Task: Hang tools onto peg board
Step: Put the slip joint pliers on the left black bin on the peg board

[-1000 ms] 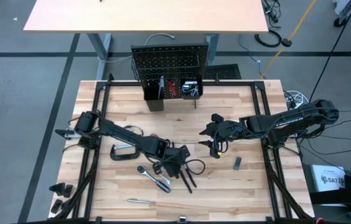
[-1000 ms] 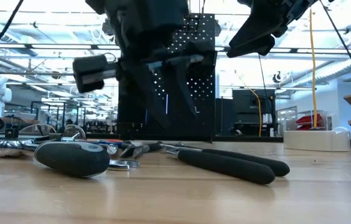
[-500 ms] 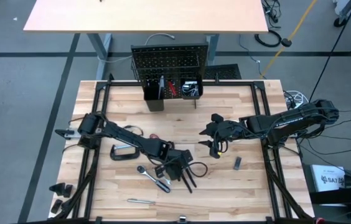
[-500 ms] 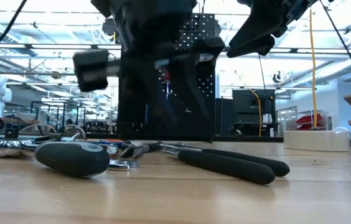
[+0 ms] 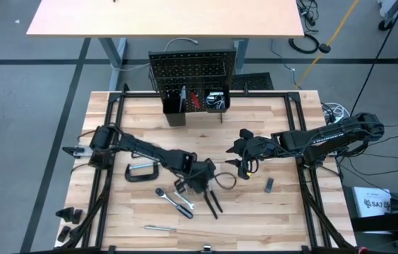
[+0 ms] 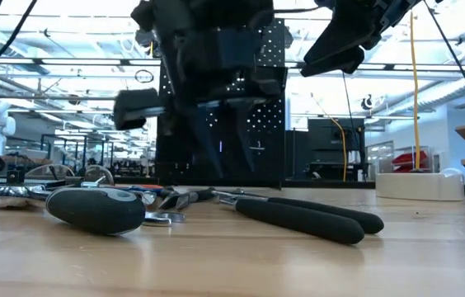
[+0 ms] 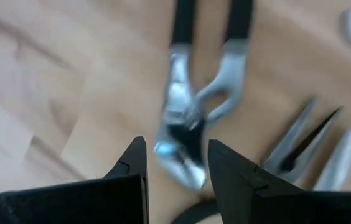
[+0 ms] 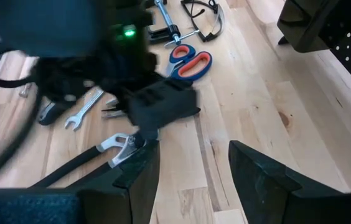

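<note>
The step in hand is the pickup. The left gripper (image 7: 175, 163) hovers over the pliers (image 7: 191, 127), fingers apart and empty, the plier head lined up between them. These pliers lie on the surface (image 5: 284, 212), well short of the peg board (image 5: 192, 69). Next comes a straight descent and a close on the head. The right gripper (image 8: 191, 163) waits beside the pliers, fingers apart, holding nothing.
</note>
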Motion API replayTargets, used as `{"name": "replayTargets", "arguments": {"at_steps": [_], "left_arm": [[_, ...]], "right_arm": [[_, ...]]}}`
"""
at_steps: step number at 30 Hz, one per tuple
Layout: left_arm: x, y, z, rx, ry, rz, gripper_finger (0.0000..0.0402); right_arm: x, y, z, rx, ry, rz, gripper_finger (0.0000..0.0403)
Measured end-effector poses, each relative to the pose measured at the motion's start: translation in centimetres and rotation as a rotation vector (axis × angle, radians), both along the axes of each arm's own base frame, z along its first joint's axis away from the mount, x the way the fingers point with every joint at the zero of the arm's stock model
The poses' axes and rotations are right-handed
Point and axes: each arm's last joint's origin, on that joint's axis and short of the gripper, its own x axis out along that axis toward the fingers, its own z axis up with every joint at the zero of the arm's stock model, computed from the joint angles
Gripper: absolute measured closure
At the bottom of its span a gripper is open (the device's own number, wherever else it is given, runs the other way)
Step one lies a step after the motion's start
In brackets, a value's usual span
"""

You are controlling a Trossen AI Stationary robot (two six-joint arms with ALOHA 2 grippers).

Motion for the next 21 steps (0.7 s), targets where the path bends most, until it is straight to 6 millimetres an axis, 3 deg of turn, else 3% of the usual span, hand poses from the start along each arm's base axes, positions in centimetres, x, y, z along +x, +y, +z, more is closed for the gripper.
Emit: {"name": "replayTargets", "arguments": {"at_steps": [6, 21], "left_arm": [[-0.1, 2.0, -0.9, 0.018, 0.023, -0.061, 0.03], [-0.5, 0.3, -1.5, 0.004, 0.008, -0.13, 0.03]], "right_arm": [[0.0, 0.0, 0.0, 0.0, 0.002, 0.0, 0.0218], [-0.2, 0.0, -0.2, -0.007, 0.026, 0.002, 0.0218]]}}
